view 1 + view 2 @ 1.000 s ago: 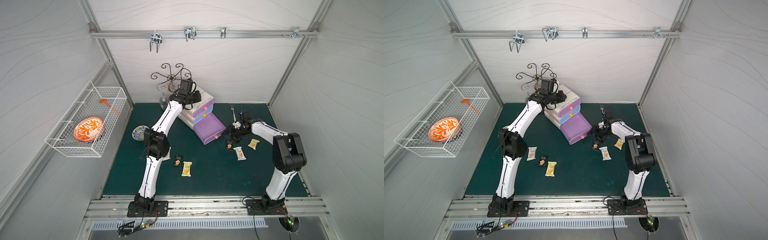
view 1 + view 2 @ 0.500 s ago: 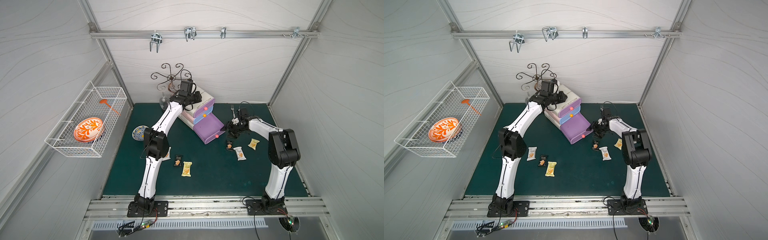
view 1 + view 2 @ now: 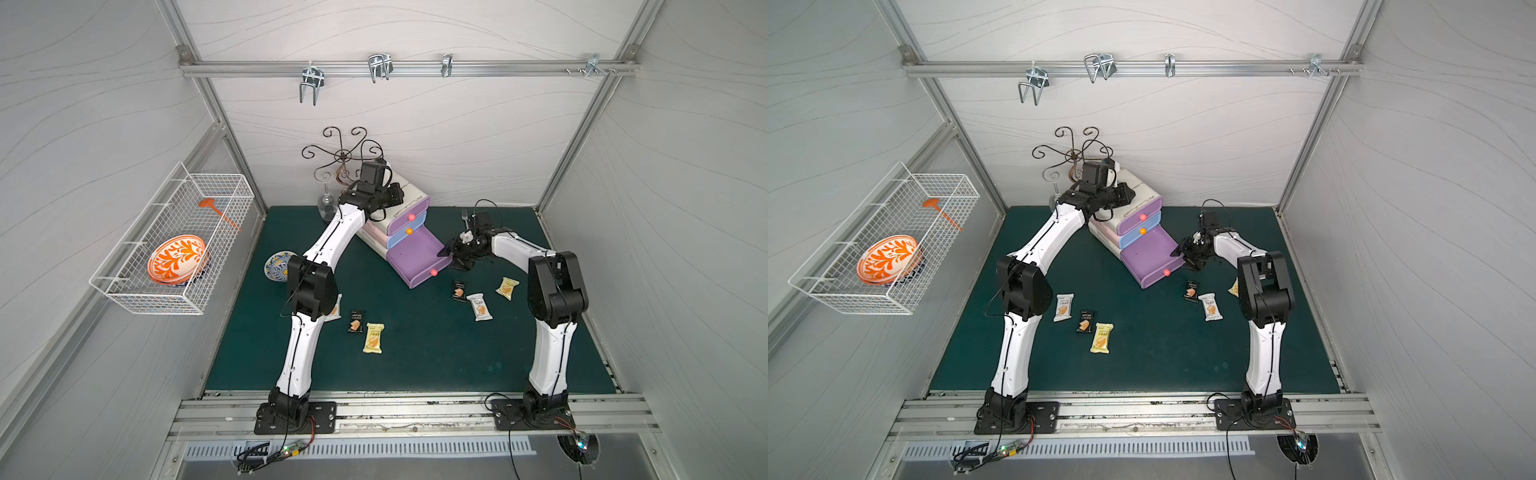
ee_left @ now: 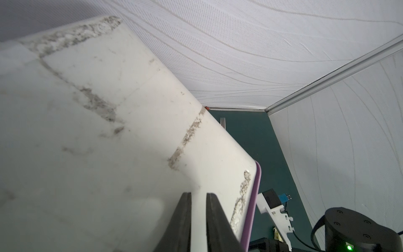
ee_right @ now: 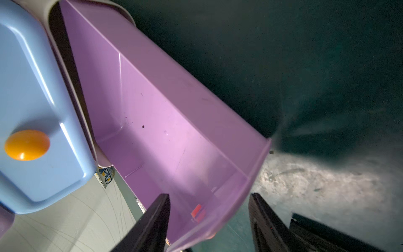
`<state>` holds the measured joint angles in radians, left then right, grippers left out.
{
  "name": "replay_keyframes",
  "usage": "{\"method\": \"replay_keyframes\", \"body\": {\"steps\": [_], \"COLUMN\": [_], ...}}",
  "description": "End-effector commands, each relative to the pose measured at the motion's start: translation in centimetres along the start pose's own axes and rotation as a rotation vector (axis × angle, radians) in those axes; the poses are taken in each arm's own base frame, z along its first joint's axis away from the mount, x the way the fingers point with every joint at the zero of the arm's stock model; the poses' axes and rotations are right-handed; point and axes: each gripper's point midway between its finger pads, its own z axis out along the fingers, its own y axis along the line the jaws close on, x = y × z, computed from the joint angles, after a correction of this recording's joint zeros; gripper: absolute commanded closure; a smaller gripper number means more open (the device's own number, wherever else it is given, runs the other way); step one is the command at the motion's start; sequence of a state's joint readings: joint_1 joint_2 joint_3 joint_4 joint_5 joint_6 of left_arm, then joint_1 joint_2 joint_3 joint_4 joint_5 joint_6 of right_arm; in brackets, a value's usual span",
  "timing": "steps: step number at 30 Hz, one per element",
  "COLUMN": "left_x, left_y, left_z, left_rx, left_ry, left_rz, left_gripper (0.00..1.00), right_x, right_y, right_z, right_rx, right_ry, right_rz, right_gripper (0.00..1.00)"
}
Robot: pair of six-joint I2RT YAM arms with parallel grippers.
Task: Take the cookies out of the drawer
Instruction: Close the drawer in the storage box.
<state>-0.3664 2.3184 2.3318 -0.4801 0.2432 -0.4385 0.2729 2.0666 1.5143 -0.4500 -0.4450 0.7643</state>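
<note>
Cookies (image 3: 479,306) number six in both top views — two white, two black, two pale yellow, each a small flat wrapper printed with an orange-brown biscuit — and all lie on the green mat (image 3: 415,361), outside the drawer (image 3: 415,257). Three sit near the left arm's elbow (a white packet (image 3: 1063,307), a black packet (image 3: 1086,321), a yellow packet (image 3: 1101,338)), three just past the drawer's front, by the right arm. Lowest of three in the cabinet (image 3: 411,194), the purple drawer stands pulled out. The right gripper (image 5: 208,195) is spread wide, its jaws astride the drawer's front wall; the left gripper (image 4: 198,194), jaws nearly pressed together and pinching nothing, sits over the cabinet's white top.
</note>
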Motion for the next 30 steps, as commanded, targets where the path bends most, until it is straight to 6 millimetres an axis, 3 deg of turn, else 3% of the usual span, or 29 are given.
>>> {"method": "replay_keyframes", "body": {"steps": [1,14,21,25,28,30], "left_x": [5.8,6.8,7.2,7.3,7.4,7.5], "left_y": [3.9,4.4,4.7,4.9,4.9,4.9], "left_z": [1.8,1.9,1.8,1.8,1.8,1.7], "left_rx": [-0.095,-0.102,-0.108,-0.108,-0.106,-0.107], "left_ry": [0.186,0.211,0.219,0.221,0.227,0.231], "left_rz": [-0.043,-0.045,-0.044,-0.047,-0.047,-0.045], "left_gripper": [0.80,0.80,0.81,0.81,0.81,0.81], "right_x": [-0.7,-1.5,0.4,1.8,1.7,1.2], "right_y": [1.3,5.0,3.4,1.8,1.3,1.6], "right_z": [0.7,2.3,-0.8,-0.1,0.8,0.8], "right_rx": [-0.028,-0.136,-0.153,-0.144,-0.153,-0.160], "right_ry": [-0.016,-0.045,-0.106,-0.081,-0.079,-0.084], "right_rz": [-0.017,-0.029,-0.017,0.013,0.041,0.038], "right_gripper": [0.39,0.43,0.43,0.50,0.64,0.59]}}
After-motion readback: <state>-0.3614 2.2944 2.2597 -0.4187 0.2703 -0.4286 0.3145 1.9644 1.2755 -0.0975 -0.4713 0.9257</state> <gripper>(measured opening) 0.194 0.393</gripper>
